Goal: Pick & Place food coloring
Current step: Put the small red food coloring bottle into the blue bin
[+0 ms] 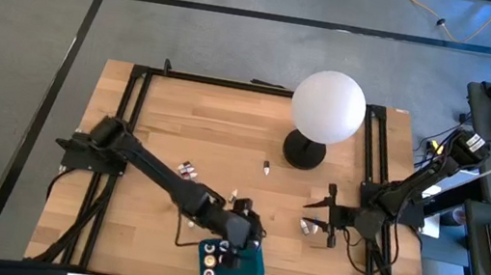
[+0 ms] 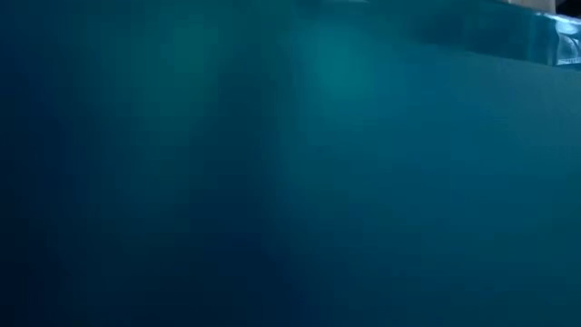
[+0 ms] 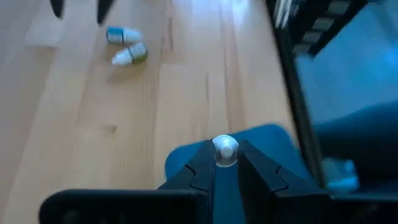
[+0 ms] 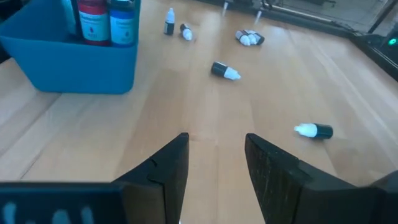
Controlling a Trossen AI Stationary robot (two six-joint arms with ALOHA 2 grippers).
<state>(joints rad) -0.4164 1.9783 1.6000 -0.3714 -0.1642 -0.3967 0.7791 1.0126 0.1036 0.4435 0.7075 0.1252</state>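
Observation:
My left gripper hangs over the teal tray near the table's front edge. It is shut on one small food coloring piece, round and white-clear. Several bottles stand in the tray, among them a red one and a blue one. Other tiny white-capped bottles lie on their sides on the wood. Two more lie close together. My right gripper stands open at the table's right, with nothing between its fingers. My left gripper pinches the small round white-clear piece between its two fingers. The fingers slant down toward the table's right. The piece is lifted clear, over the tray's rim; only its rounded end shows, so I cannot tell which part is held.
A white globe lamp on a black base stands at the back right. Black frame rails run along the table's sides. The low view is filled by the tray's teal wall. Bare wood lies between the two grippers.

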